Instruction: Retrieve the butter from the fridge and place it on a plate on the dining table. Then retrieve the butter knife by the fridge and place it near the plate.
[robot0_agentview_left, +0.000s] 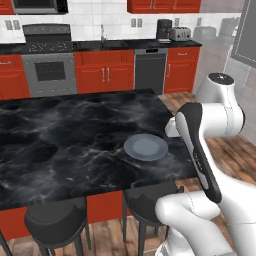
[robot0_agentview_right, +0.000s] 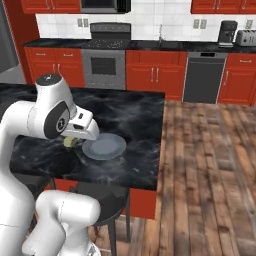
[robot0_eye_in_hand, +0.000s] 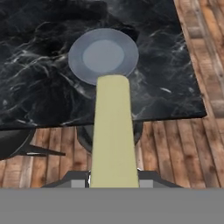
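The gripper (robot0_eye_in_hand: 113, 181) is clamped on the butter (robot0_eye_in_hand: 113, 131), a pale-yellow stick that juts straight out between the jaws, so the step in hand is the placing of it on the plate (robot0_eye_in_hand: 104, 55). In the hand view the butter's far end overlaps the plate's near rim at 6 o'clock, while the plate's centre lies further toward 12 o'clock. The bench (robot0_agentview_left: 60, 135), the black marble dining table, carries the plate near its front corner, close to the edge above a dark stool (robot0_agentview_left: 55, 220).

To do this well, I judge the hand should travel on toward 12 o'clock until the stick sits over the plate's flat middle, then come down low before the jaws part; a release from height or over the rim could let the stick tip or slide onto the marble.

The arm is folded: in the left base view the forearm slants down at about 4 o'clock of the plate, and in the right base view the wrist hangs at 9 o'clock of the plate, with a yellowish bit of butter showing beneath it.
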